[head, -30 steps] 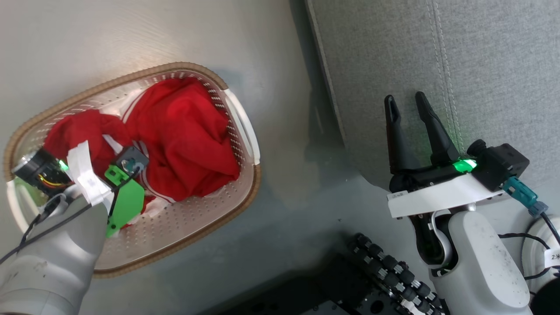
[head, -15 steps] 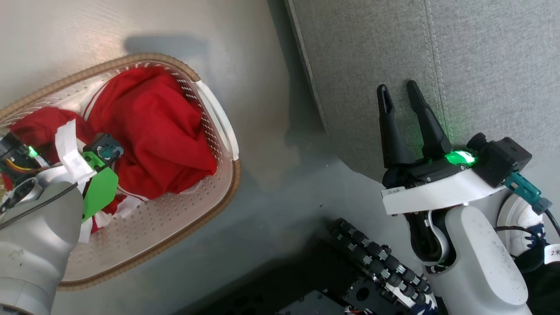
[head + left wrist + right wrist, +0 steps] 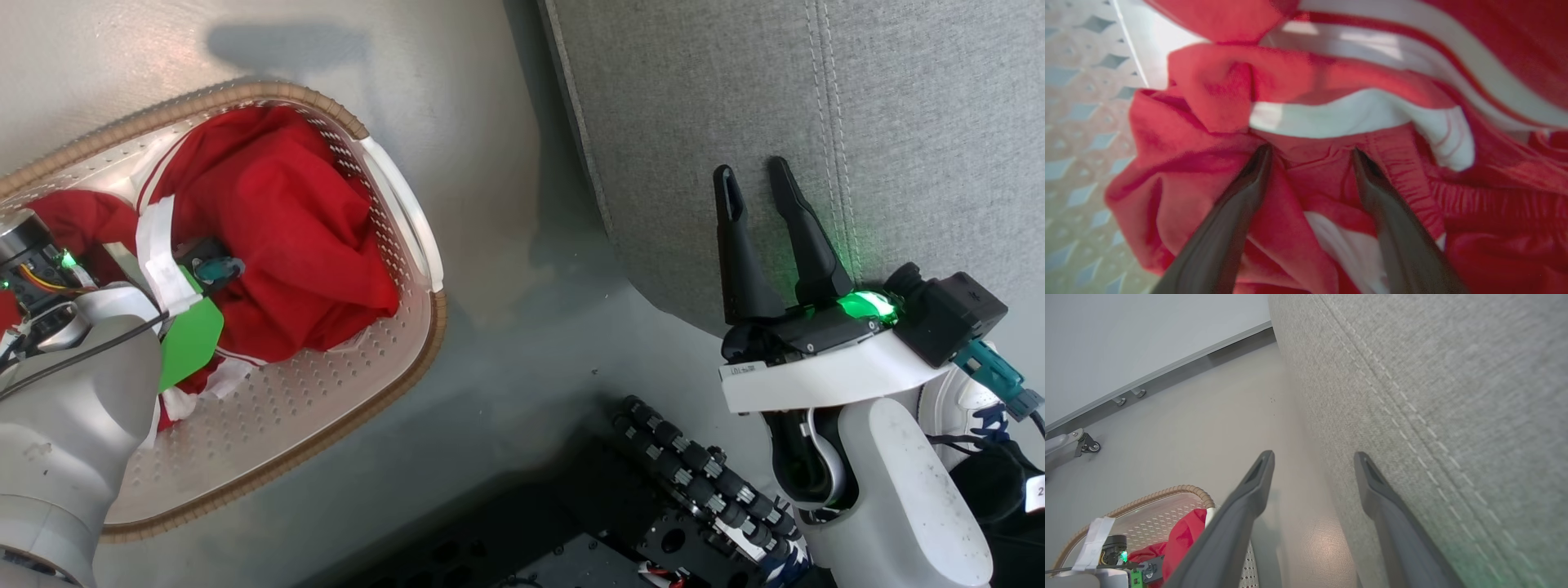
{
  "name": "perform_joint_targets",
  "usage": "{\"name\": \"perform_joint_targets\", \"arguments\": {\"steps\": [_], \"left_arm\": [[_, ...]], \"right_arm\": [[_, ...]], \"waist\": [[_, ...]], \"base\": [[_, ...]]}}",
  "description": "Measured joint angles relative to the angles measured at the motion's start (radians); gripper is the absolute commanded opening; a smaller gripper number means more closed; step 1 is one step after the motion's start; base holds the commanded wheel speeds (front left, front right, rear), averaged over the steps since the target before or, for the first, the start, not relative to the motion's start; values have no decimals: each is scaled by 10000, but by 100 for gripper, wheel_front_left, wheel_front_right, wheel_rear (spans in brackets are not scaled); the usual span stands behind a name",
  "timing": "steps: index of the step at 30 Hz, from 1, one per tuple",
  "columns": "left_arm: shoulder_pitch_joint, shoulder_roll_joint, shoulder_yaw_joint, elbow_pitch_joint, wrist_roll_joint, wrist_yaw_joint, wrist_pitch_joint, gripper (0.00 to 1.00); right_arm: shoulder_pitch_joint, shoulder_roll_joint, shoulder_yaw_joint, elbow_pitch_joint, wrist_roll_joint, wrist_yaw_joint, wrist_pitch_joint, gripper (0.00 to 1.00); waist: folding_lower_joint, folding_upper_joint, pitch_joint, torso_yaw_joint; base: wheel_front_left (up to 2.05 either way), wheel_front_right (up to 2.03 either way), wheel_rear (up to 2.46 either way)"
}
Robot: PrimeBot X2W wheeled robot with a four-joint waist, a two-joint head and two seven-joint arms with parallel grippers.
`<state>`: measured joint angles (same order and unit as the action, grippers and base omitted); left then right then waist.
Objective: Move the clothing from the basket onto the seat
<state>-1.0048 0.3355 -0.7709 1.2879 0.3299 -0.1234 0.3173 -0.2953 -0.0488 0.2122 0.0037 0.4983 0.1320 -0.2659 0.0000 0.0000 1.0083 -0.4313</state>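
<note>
Left jaws pushed into clothing (image 3: 286, 220); basket (image 3: 269, 86) lies diagonally.

Not much to read here tbh. Small white sticker (image 3: 739, 369) on the front edge of the white bracket (image 3: 841, 371) behind the right gripper (image 3: 749, 168), print too tiny to make out. White tag (image 3: 1035, 492) beside the dark cables, looks like a "2", rest cut off.
</note>
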Motion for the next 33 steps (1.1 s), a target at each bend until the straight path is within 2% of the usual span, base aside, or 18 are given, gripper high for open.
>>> {"name": "perform_joint_targets", "arguments": {"steps": [2, 3, 4, 5, 6, 13, 21, 26, 29, 33], "left_arm": [[-16, 10, -44, -8, -115, -13, 217, 100], [-14, 8, -52, -15, -245, -33, 337, 93], [25, -12, -94, -21, -414, -35, 454, 53], [50, -42, -188, -33, -635, -35, 589, 32], [69, -61, -276, -33, -790, -35, 696, 0], [102, -84, -1321, -35, -2142, -36, 1012, 0], [11, 290, -2357, -4, -3413, -44, 514, 0], [15, 334, -2761, 12, -4151, -54, 337, 0], [15, 247, -2899, -17, -4596, -54, 105, 0], [225, -167, -2991, -104, -5118, -54, -347, 0]], "right_arm": [[24, 4, -23, -40, 0, 0, 0, 100], [35, 4, -35, -65, 0, 0, 0, 100], [40, 4, -40, -79, 0, 0, 0, 100], [43, 6, -42, -84, 0, 0, 0, 100], [44, 6, -44, -88, -4, 0, 0, 100], [41, -2, -46, -96, -79, -2, -4, 100], [-210, 2, 94, 100, -140, -4, 2, 100], [-541, -10, 178, 226, -249, -4, 15, 100], [-604, -8, 138, 265, -485, -4, 15, 100], [-574, -10, -38, 372, -863, -4, 15, 100]], "waist": [[0, 0, 36, 2], [0, 0, 54, 6], [0, 0, 67, 7], [0, 0, 74, 5], [0, 0, 78, 6], [0, 0, 129, 35], [0, 0, -67, -77], [0, 0, -411, -184], [0, 0, -713, -225], [0, 0, -1241, -160]], "base": [[0, 0, 0], [0, 0, 0], [0, 0, 0], [0, 0, 0], [0, 0, 0], [0, 0, 0], [0, 0, 0], [0, 0, 0], [0, 0, 0], [0, 0, 0]]}}
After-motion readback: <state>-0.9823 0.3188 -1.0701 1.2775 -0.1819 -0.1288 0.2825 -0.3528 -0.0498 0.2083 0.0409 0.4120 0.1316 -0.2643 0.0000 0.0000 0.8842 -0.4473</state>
